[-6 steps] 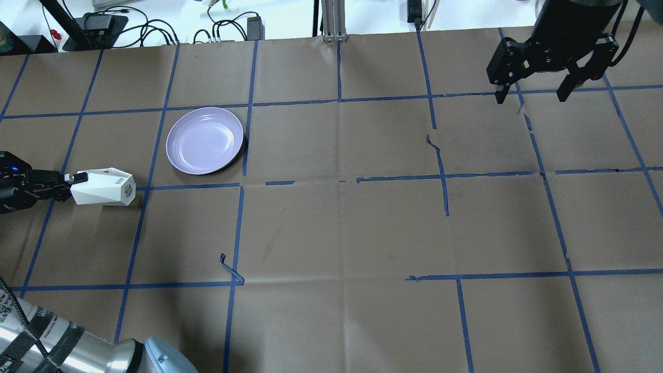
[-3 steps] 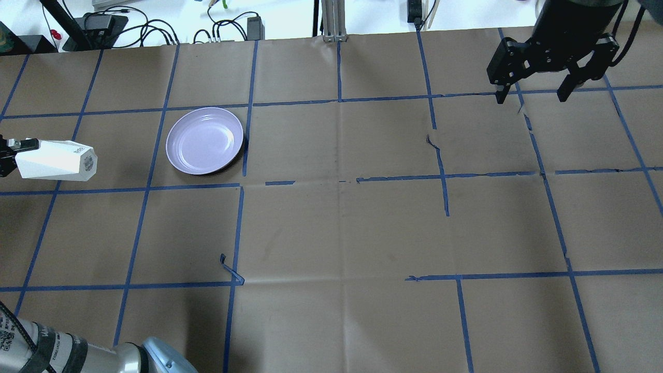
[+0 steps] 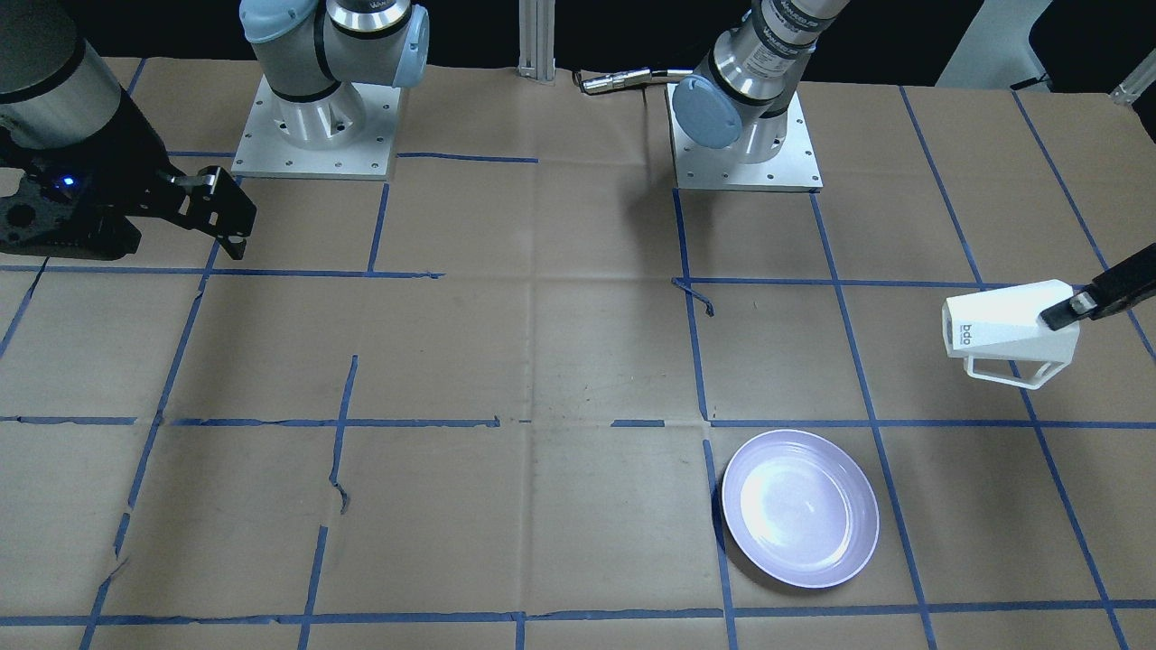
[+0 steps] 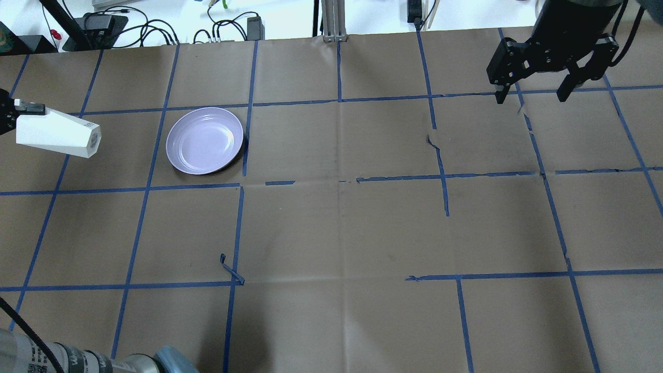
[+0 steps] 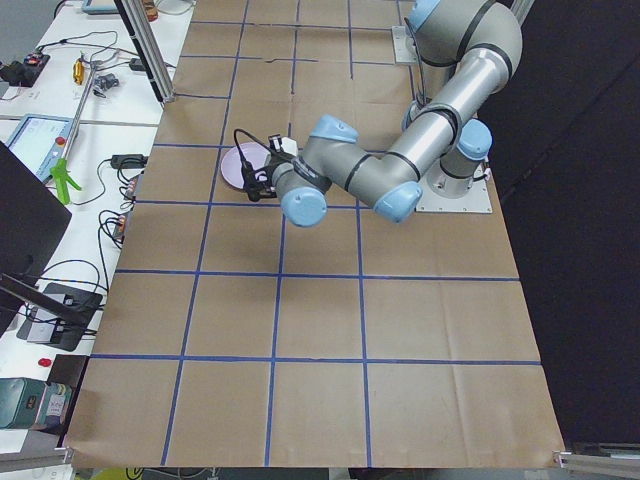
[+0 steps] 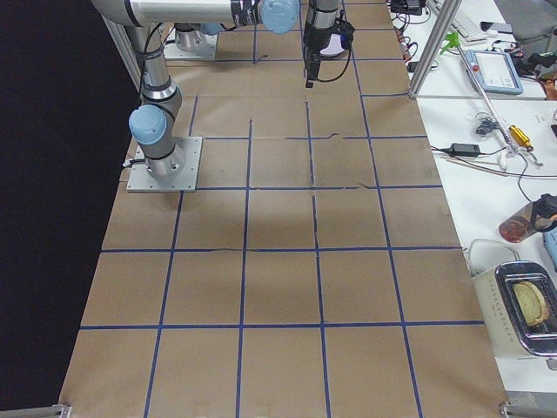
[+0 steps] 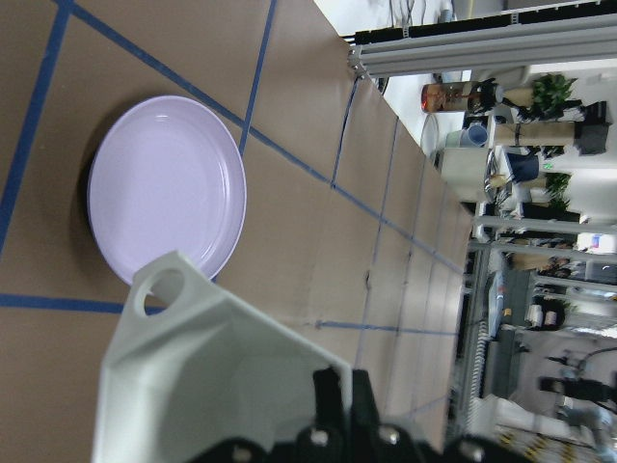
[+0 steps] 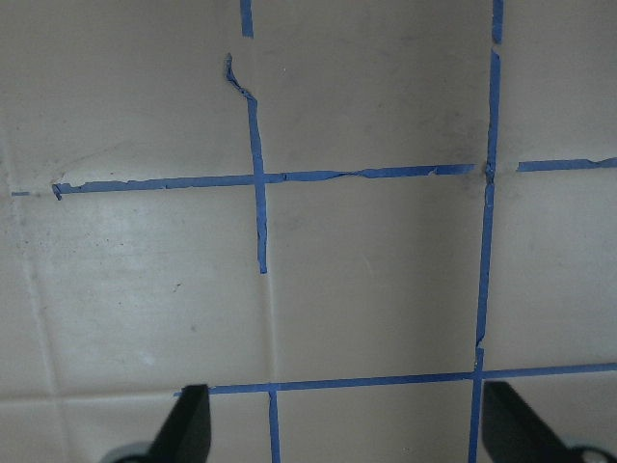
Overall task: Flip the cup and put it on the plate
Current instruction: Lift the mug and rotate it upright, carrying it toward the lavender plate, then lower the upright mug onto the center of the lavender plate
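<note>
The white faceted cup (image 4: 57, 135) is held on its side in the air, left of the plate in the overhead view, its base end towards the plate. In the front view the cup (image 3: 1007, 329) has its open-frame handle hanging down. My left gripper (image 3: 1064, 312) is shut on the cup's rim end; it also shows in the left wrist view (image 7: 337, 415) over the cup (image 7: 212, 386). The lavender plate (image 4: 204, 140) lies empty on the table, also in the front view (image 3: 799, 507) and the wrist view (image 7: 169, 188). My right gripper (image 4: 531, 97) is open and empty, far to the right.
Brown paper with blue tape lines covers the table (image 4: 336, 233). Cables and chargers (image 4: 155, 31) lie beyond the far edge. The arm bases (image 3: 312, 122) stand at the robot's side. The right wrist view shows only paper between the open fingers (image 8: 188, 424).
My left gripper has lifted the cup off the table and carried it to the left and farther away, still on its side. The plate and the right arm have not moved.
</note>
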Robot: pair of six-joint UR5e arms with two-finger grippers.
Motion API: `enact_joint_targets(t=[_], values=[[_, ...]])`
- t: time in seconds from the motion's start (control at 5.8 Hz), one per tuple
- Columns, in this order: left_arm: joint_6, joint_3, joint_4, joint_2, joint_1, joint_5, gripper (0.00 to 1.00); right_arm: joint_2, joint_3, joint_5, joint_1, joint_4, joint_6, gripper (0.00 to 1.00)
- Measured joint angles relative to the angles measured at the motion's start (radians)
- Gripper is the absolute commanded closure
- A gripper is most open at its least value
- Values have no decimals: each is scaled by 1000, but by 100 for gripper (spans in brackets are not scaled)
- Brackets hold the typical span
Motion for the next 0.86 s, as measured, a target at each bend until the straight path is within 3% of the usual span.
enact_joint_targets(t=[0.34, 0.69, 0.86], values=[[-464, 0, 424, 15, -319, 297, 100, 0, 0, 0, 0, 0, 0, 0], [-688, -9, 636, 11, -613, 650, 100, 0, 0, 0, 0, 0, 0, 0], [-712, -32, 707, 6, -682, 761, 100, 0, 0, 0, 0, 0, 0, 0]])
